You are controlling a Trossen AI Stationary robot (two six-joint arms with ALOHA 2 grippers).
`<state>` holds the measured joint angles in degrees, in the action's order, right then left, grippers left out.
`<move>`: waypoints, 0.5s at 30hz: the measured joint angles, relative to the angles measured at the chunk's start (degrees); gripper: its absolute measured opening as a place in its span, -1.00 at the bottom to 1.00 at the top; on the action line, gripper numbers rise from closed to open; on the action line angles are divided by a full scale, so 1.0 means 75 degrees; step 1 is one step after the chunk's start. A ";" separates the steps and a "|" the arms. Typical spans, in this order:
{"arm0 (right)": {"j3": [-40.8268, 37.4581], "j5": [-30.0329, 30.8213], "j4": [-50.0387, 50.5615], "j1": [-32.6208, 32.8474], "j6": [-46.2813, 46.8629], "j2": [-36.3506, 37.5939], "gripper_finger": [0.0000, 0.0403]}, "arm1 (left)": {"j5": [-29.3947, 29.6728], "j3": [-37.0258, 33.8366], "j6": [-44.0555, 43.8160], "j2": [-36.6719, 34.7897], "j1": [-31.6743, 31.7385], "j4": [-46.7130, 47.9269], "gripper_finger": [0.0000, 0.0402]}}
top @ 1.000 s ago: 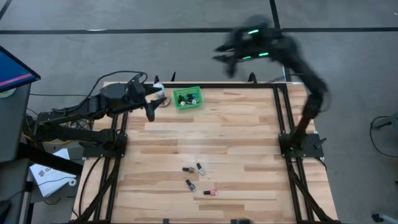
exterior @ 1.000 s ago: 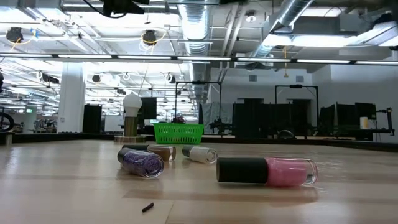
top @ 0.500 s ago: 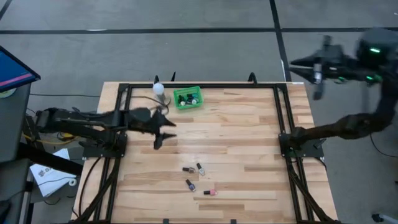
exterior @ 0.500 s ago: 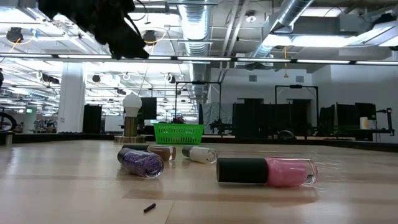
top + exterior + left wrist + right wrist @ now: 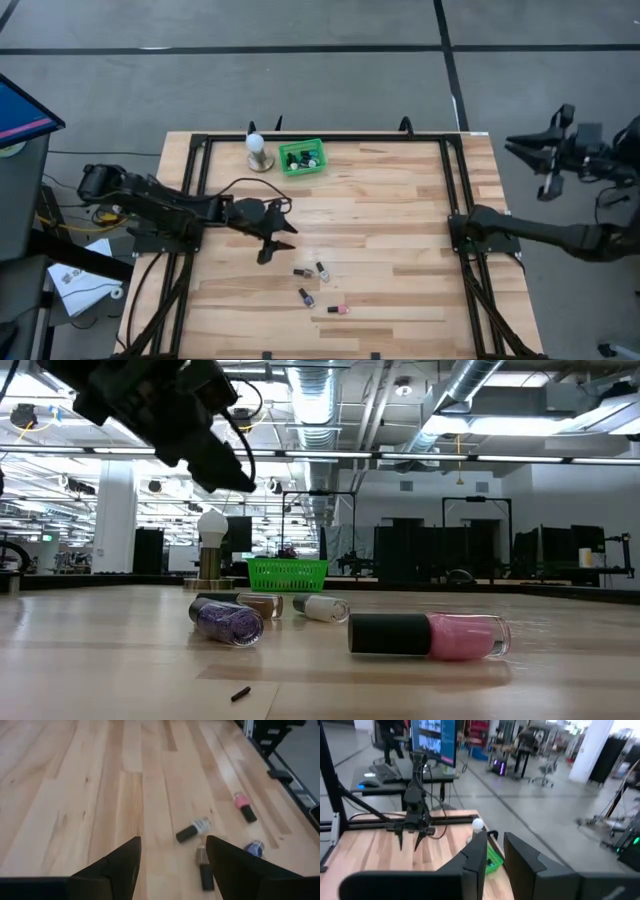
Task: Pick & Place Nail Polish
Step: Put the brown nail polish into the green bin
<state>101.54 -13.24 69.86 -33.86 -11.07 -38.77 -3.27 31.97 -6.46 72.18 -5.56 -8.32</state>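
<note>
**Left arm reaches toward four loose bottles**

Left gripper (image 5: 270, 237) hangs above the wood with its fingers spread apart and nothing between them, pointing toward the cluster of nail polish bottles near the front middle of the table (image 5: 400, 220). From its own wrist camera the two dark fingers (image 5: 120, 865) frame a bottle with a dark cap and pale body (image 5: 193, 829); a brownish one (image 5: 202, 866) lies just beside it, a glittery purple one (image 5: 254, 848) off to one side, and a pink one (image 5: 244, 806) farther out.

Right gripper (image 5: 548, 160) moves well off the table's right edge, fingers parted with a narrow gap, holding nothing.

All four bottles lie on their sides, small, round and glossy, caps dark. The pink one (image 5: 430, 636) lies apart from the other three. More bottles already sit in the green basket (image 5: 301, 157) at the far edge, beside a white bulb-shaped object (image 5: 257, 150).

The risk I see: the pale and brownish bottles lie close together, so a descending finger could land on the neighbour and send either one rolling. A pinch across the rounded glass could also squirt the bottle out sideways.
</note>
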 joint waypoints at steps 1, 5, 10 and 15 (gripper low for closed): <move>-0.0578 0.0004 -0.0357 0.0014 0.0012 0.0386 -0.73 | -0.0009 0.0000 0.0003 0.0091 -0.0003 -0.0011 0.10; -0.2995 0.0007 -0.2036 0.0121 0.0144 0.1929 -0.77 | -0.0202 0.0000 0.0013 0.0492 -0.0120 -0.0052 0.10; -0.5539 0.0030 -0.3874 0.0132 0.1043 0.3430 -0.84 | -0.0311 0.0003 0.0017 0.1139 -0.0665 -0.0782 0.10; -0.7237 0.0005 -0.4987 0.0256 0.1706 0.4482 -0.92 | 0.0227 0.0003 -0.0223 0.1682 -0.1158 -0.1179 0.10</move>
<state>47.26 -13.21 32.45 -31.94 1.72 -5.15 -1.57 31.99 -8.13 84.79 -14.25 -17.16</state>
